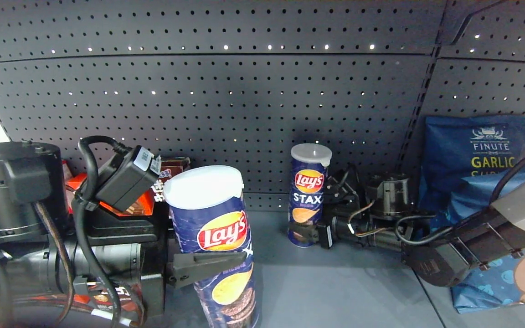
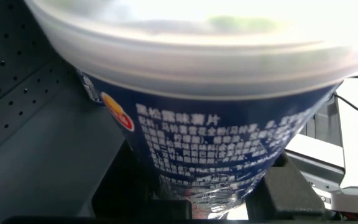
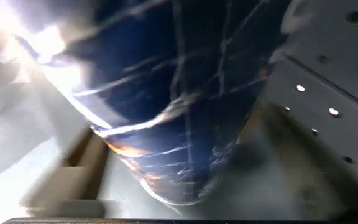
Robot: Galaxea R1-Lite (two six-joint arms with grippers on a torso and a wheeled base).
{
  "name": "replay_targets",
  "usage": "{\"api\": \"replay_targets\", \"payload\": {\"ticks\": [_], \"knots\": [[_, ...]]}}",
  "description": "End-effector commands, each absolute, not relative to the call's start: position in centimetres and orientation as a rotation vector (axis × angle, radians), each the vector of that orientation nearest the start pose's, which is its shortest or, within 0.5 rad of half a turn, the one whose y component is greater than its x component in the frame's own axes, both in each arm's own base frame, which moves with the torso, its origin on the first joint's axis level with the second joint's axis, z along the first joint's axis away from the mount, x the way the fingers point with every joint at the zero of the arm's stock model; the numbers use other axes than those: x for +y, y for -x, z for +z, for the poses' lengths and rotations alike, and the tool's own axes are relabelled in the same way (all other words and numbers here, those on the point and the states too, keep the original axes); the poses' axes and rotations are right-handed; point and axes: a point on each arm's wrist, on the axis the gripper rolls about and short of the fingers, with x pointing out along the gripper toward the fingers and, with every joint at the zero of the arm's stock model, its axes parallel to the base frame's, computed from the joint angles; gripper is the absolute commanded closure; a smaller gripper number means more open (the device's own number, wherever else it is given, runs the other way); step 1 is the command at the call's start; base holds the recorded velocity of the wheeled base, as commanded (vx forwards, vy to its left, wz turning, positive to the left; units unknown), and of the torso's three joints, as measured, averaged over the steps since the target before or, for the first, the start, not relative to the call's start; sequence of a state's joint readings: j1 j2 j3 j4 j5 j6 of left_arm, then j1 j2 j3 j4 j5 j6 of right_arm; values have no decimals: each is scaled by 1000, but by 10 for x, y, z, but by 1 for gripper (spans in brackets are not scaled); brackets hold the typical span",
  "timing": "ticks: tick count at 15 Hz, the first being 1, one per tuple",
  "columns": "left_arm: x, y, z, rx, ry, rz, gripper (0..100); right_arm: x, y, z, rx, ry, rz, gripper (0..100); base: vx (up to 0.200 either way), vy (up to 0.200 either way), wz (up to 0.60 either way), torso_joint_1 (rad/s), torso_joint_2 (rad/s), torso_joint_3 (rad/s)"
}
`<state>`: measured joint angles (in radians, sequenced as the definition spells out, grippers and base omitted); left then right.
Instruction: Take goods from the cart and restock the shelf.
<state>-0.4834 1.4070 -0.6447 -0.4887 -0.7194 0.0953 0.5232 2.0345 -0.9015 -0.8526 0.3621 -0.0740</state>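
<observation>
Two cans: near can (image 1: 212,228) clamped in left end effector (image 1: 228,266), off pegboard (image 1: 244,100); far can (image 1: 309,191) upright near pegboard, right end effector (image 1: 307,232) closing on it.

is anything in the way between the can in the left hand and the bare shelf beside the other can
Nothing visible does. The grey shelf floor between the blue chip can with a white lid, held in the left hand, and the second blue lidded can lies bare. The right hand sits at that can's base.
</observation>
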Motion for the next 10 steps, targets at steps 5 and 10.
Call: {"api": "replay_targets", "payload": {"ticks": [5, 10], "knots": [[-117, -190, 203, 233, -49, -1209, 100, 194, -319, 110, 269, 93, 891, 100, 0, 0, 0, 0, 0, 0], [-117, -191, 205, 225, -49, -1207, 100, 198, -304, 127, 224, 101, 867, 100, 0, 0, 0, 0, 0, 0]]}}
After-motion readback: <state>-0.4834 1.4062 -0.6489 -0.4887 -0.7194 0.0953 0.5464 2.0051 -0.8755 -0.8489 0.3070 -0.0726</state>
